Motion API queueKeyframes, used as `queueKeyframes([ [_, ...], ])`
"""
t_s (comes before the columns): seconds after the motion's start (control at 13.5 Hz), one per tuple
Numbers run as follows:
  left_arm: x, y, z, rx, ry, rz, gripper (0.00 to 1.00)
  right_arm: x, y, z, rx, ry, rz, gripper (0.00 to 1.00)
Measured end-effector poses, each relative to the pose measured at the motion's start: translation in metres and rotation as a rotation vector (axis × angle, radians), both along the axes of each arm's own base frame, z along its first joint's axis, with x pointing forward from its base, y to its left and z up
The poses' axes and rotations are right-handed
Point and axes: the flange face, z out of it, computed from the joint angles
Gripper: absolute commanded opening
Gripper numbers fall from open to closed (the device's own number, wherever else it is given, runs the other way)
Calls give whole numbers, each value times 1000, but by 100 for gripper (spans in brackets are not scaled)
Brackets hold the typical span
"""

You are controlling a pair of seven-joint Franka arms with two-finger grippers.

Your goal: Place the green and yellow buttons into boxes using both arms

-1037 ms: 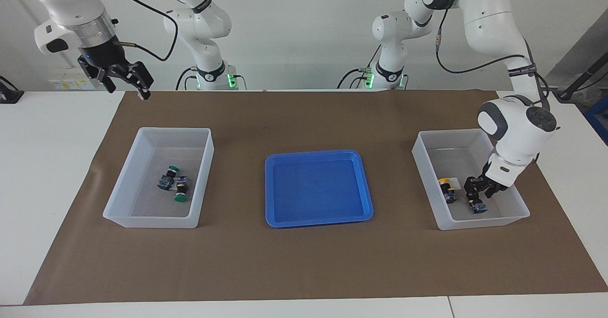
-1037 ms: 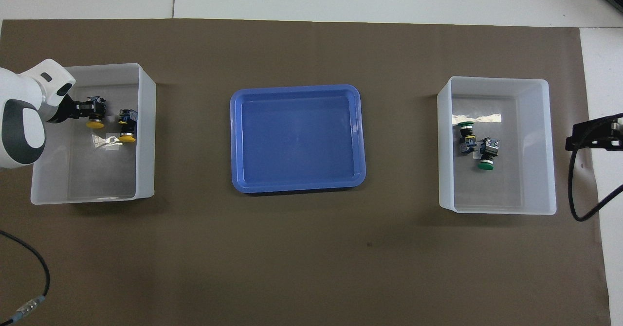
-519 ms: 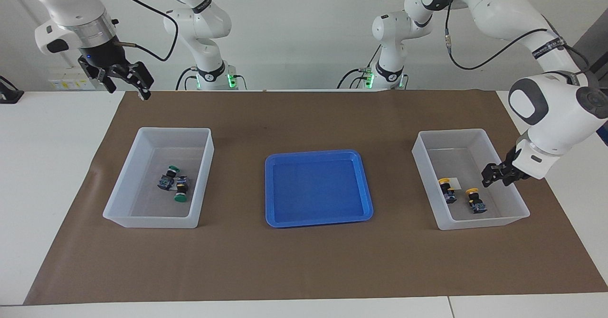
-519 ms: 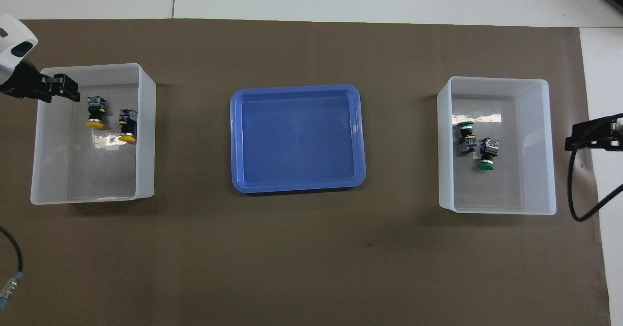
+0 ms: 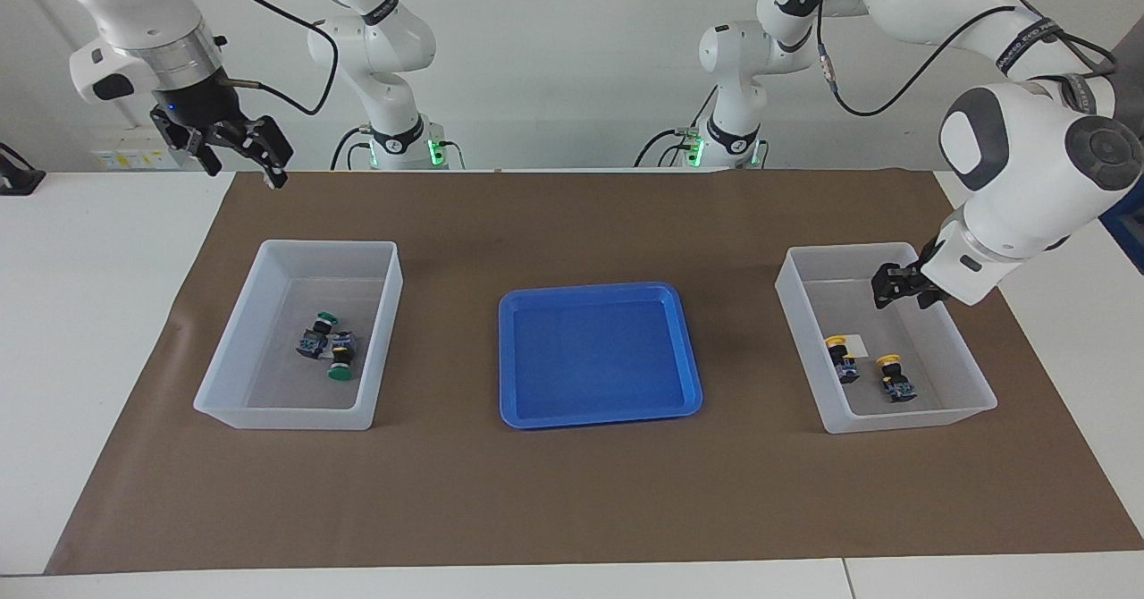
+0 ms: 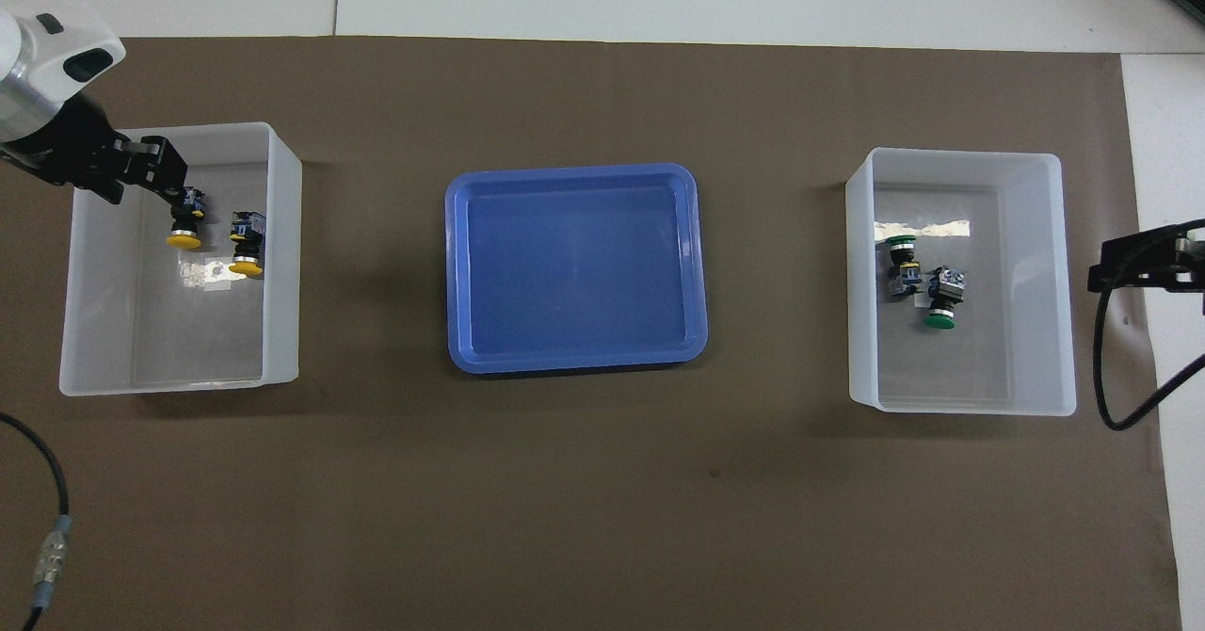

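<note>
Two yellow buttons lie in the box at the left arm's end; they also show in the overhead view. Two green buttons lie in the box at the right arm's end, seen from overhead too. My left gripper is open and empty, raised over its box's end farther from the robots. My right gripper is open and empty, held high at the mat's right side and waiting.
An empty shallow blue tray sits between the two boxes on the brown mat. The left arm's cable hangs over the mat's near corner. White table surrounds the mat.
My left gripper rose from a yellow button in its box and drew back toward the robots. The button stays beside the other yellow one. The right arm barely moved.
</note>
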Motion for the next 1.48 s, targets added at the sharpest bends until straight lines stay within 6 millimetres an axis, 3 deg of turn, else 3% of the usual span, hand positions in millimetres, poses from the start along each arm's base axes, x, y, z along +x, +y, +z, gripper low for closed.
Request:
queueKeyframes([
  [0.15,-11,-19,26,0,-24,-11,68,0,1,2,0,-4,28,100],
  [0.37,-43,-23,57,2,-34,-16,69,-1,1,3,0,-4,43,100],
  [0.59,-80,-22,62,3,-53,-20,72,-1,3,4,0,-5,48,100],
  [0.81,-108,-22,51,3,-80,-26,85,-1,1,3,1,-3,44,100],
  [0.89,-113,-22,48,4,-84,-28,100,-1,0,3,1,-3,43,100],
  [1.11,-119,-24,59,2,-119,-33,100,-1,0,3,1,-3,42,100],
  [1.48,-124,-34,101,-2,-183,-49,100,-1,-1,3,1,-2,42,100],
])
